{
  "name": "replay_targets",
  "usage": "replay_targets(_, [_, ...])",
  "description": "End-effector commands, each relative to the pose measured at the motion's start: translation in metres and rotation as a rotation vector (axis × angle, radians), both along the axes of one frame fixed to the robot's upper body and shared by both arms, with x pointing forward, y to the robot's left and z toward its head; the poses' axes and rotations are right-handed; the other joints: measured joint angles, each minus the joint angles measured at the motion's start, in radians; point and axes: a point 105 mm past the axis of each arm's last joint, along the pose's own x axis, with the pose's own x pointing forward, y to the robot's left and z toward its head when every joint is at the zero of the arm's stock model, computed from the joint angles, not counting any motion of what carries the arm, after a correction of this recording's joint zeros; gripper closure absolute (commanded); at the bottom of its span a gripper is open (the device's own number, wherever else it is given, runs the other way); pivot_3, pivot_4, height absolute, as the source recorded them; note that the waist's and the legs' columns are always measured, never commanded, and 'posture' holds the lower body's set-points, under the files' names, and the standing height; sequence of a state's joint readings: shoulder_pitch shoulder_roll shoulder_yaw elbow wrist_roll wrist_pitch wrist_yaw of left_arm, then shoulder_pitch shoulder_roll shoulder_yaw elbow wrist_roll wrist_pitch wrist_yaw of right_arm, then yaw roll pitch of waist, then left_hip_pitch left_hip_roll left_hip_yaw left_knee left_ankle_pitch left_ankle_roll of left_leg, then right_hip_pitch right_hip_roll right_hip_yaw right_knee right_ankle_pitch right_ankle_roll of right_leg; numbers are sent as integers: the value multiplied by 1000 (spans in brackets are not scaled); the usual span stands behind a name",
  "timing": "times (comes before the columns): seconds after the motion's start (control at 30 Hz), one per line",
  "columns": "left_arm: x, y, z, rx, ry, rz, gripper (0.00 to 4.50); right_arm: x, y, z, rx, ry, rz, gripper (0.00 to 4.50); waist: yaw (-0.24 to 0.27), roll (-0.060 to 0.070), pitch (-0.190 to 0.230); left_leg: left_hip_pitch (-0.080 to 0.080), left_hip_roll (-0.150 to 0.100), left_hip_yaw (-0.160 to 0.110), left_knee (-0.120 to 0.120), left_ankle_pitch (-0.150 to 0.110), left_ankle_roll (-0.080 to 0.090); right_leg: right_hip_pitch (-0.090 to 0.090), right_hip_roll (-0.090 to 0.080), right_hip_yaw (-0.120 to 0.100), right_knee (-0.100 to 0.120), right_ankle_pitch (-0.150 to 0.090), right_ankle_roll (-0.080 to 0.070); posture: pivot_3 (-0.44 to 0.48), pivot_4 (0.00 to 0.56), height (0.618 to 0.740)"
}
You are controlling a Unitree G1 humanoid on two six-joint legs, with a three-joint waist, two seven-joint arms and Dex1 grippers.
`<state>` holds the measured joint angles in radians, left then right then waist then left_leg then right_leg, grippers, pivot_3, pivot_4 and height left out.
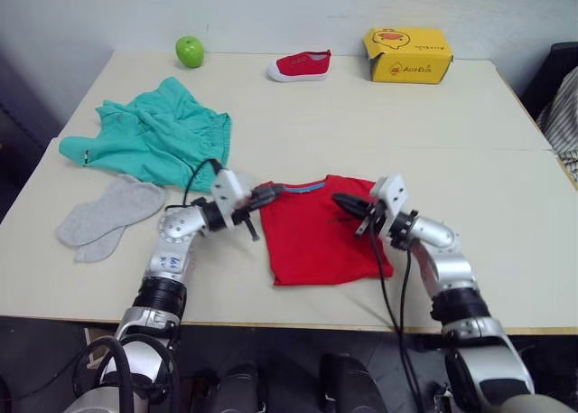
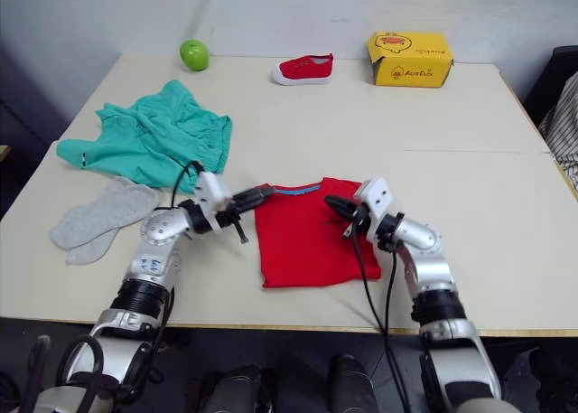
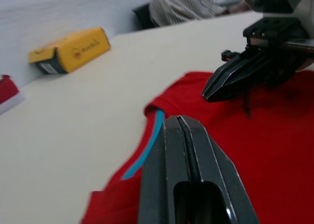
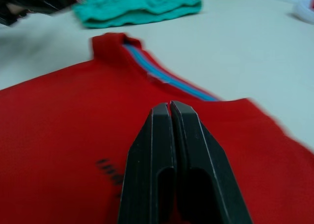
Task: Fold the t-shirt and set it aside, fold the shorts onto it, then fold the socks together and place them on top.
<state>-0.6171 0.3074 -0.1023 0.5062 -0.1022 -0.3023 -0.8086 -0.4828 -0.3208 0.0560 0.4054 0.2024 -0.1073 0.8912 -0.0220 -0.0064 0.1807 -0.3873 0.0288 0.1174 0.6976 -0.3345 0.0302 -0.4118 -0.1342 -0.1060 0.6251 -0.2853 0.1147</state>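
Note:
The red t-shirt (image 1: 321, 237) lies flat near the table's front edge, sleeves tucked in, with its blue collar band (image 3: 149, 143) facing the far side. My left gripper (image 1: 271, 194) is shut, its tip at the shirt's left collar corner, nothing between the fingers. My right gripper (image 1: 346, 202) is shut too, hovering over the shirt's upper right by the small dark print (image 4: 110, 171). The two tips point at each other across the collar. The teal shorts (image 1: 153, 137) lie crumpled at the left. Both grey socks (image 1: 107, 216) lie overlapping in front of the shorts.
A green apple (image 1: 189, 51), a small red shoe (image 1: 300, 66) and a yellow box (image 1: 407, 55) line the table's far edge. A person's striped sleeve (image 1: 564, 124) shows beyond the right edge. Bare tabletop (image 1: 379, 128) stretches behind and to the right of the shirt.

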Motion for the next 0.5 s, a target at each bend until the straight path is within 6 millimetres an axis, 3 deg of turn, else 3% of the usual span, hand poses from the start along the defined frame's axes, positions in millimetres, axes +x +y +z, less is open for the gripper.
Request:
replay_targets(0.03, [22, 4, 5, -3, -12, 131, 4500, -1, -2, 5, -19, -37, -22, 4425, -3, 0, 0, 0, 0, 0, 0, 0, 0, 0, 0, 0, 0, 0, 0, 0, 150, 740])
replay_targets(0.23, [70, 31, 6, -51, 69, 440, 4500, 4, -19, -7, -66, 1, -97, 4425, -3, 0, 0, 0, 1, 0, -1, 0, 0, 0, 0, 0, -1, 0, 0, 0, 150, 740])
replay_targets(0.5, [83, 59, 7, -80, 122, 555, 4500, 5, -44, 6, 36, 58, -214, 4425, 1, 0, 0, 0, 0, -1, -1, 0, 0, 0, 0, -1, -1, 0, 0, 0, 150, 740])
